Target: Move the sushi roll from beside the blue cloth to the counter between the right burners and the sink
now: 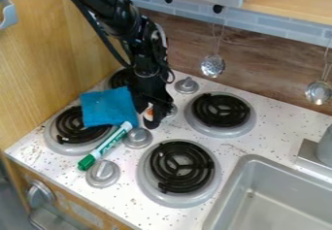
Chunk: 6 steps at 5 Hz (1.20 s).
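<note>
The black gripper [150, 113] hangs low over the stovetop, between the back left burner and the knobs. A small orange and white thing [148, 112] shows right at it, partly hidden; whether it is held cannot be made out. Just left of the gripper, a blue cloth [108, 107] lies over part of the front left burner [79, 125]. A green and white marker [106, 145] lies slantwise below the cloth, its green cap toward the lower left, alongside two grey knobs.
Burners stand at the back right [221, 110] and front right [179, 167]. Grey knobs [102, 173] rise between the burner rows. A grey sink [275, 195] is at lower right. Two metal ladles [212, 65] hang on the back wall, and a wooden panel [45, 59] borders the left.
</note>
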Each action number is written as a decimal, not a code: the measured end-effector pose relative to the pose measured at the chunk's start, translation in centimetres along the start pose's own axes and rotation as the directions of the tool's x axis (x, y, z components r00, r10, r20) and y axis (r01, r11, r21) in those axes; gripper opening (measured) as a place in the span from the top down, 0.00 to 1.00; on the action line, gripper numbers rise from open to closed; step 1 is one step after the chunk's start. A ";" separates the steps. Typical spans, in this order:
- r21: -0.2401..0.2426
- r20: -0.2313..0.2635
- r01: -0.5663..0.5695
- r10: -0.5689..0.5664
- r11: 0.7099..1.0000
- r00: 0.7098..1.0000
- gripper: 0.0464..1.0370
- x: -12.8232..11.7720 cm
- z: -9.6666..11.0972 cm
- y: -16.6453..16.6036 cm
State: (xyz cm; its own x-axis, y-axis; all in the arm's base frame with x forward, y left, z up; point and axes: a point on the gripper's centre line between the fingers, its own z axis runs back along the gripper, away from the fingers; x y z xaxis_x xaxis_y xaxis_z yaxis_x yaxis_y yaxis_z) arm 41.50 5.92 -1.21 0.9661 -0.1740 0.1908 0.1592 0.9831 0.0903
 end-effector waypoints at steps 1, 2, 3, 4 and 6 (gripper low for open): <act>0.002 0.007 -0.020 0.020 1.000 1.000 0.56 0.1 0.0 0.0; 0.003 0.013 -0.034 0.034 0.999 0.999 0.66 0.2 0.0 0.1; -0.011 0.009 -0.032 0.032 0.999 0.999 0.69 -0.1 0.0 -0.3; -0.041 0.040 -0.024 0.026 0.999 0.999 0.69 -0.4 2.1 -0.9; -0.104 0.096 0.021 -0.011 0.994 0.995 0.69 -0.4 5.4 -3.1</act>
State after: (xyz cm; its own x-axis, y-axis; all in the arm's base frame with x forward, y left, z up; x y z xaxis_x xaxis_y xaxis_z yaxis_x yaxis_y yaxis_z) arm 39.50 2.61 3.74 0.9404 -0.1895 0.2824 0.1999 0.9798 -0.0082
